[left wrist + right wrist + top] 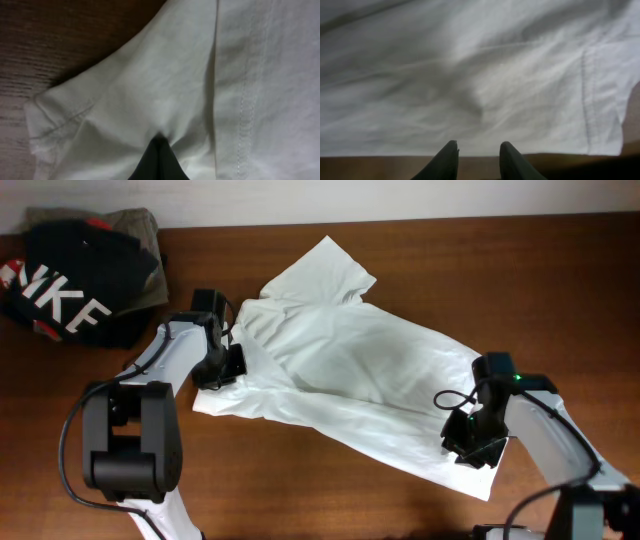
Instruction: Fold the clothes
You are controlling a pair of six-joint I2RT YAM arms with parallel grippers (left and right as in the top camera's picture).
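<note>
A white T-shirt [350,370] lies spread and wrinkled across the middle of the wooden table. My left gripper [222,366] is at the shirt's left sleeve; in the left wrist view its fingers [159,145] are shut on a pinch of the white fabric [150,95]. My right gripper [470,442] is at the shirt's lower right hem. In the right wrist view its fingers [478,148] are open, just at the hem's edge [485,100], with bare table under them.
A pile of dark clothes with white NIKE lettering [75,285] lies at the back left corner, over an olive garment [135,225]. Bare wooden table [300,480] shows in front of the shirt and behind it.
</note>
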